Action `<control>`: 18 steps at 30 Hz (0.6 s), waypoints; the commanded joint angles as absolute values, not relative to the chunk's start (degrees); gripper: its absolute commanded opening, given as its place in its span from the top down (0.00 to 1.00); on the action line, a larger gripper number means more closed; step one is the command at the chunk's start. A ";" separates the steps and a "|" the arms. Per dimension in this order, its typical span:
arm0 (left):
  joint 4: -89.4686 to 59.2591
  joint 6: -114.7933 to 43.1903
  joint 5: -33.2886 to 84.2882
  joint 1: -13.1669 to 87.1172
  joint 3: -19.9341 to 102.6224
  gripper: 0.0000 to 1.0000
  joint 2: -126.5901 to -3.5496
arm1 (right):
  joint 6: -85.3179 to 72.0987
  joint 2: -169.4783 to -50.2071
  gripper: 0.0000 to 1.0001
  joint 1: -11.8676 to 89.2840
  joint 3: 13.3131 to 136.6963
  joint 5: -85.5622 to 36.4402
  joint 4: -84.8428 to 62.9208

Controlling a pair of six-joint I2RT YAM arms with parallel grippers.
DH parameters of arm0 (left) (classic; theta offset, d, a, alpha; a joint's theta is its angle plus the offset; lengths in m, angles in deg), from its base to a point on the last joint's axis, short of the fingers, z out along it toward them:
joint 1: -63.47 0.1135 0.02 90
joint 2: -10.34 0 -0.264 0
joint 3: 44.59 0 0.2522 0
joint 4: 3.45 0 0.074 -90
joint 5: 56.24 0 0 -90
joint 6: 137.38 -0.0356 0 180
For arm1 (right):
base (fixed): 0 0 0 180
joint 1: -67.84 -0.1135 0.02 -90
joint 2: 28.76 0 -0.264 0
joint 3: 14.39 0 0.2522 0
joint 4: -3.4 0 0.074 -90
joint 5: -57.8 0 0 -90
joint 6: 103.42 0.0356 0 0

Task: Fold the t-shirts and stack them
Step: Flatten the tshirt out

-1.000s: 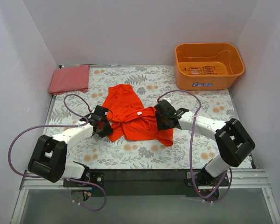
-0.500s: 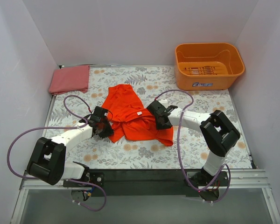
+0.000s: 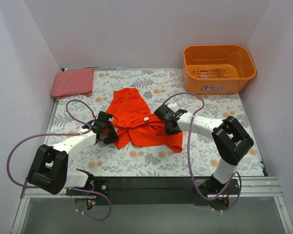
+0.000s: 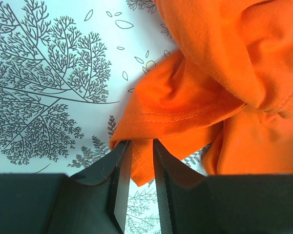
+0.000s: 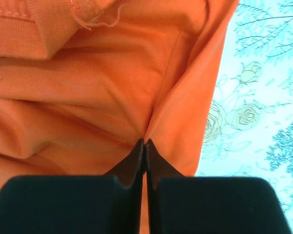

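A vivid orange-red t-shirt lies crumpled in the middle of the floral table. My left gripper is at its left edge. In the left wrist view the shirt's stitched hem corner sits between the narrowly parted jaws of the left gripper, not yet held. My right gripper is at the shirt's right side. Seen from the right wrist, the right gripper is shut, its tips pinching a fold of the orange cloth. A duller pinkish-red t-shirt lies folded at the far left corner.
A rigid orange plastic tub stands at the far right corner. White walls close in the table on three sides. Purple cables loop from both arms over the floral tablecloth.
My right gripper has closed on a fold of the orange-red shirt, and its arm has drawn in toward the shirt. The left gripper has stayed put at the hem.
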State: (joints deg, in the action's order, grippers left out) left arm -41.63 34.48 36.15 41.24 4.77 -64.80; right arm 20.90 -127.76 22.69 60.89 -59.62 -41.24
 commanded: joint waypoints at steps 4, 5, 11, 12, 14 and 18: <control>-42.61 34.36 37.45 41.50 4.42 0.81 -63.66 | 18.13 -120.79 0.96 22.92 61.87 -64.11 -44.47; -42.70 34.36 37.45 41.50 4.42 0.83 -63.84 | 17.61 -120.44 0.96 23.18 61.51 -63.50 -44.38; -42.70 34.44 37.45 41.41 4.51 0.85 -64.46 | 17.07 -119.38 0.89 24.68 58.79 -60.07 -42.89; -42.70 34.44 37.54 41.50 4.51 0.85 -64.46 | 17.07 -119.46 0.87 24.68 58.61 -59.45 -42.19; -42.78 34.44 37.54 41.50 4.42 0.85 -64.46 | 16.90 -120.17 0.84 24.68 58.17 -58.05 -40.69; -42.87 34.36 37.71 41.50 4.33 0.85 -64.28 | 16.81 -121.92 0.81 24.77 58.34 -56.55 -39.90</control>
State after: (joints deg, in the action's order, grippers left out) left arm -42.51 34.48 36.42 41.24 4.77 -64.88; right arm 17.30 -120.97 24.72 58.35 -57.70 -41.81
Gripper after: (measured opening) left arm 0.149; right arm 0.187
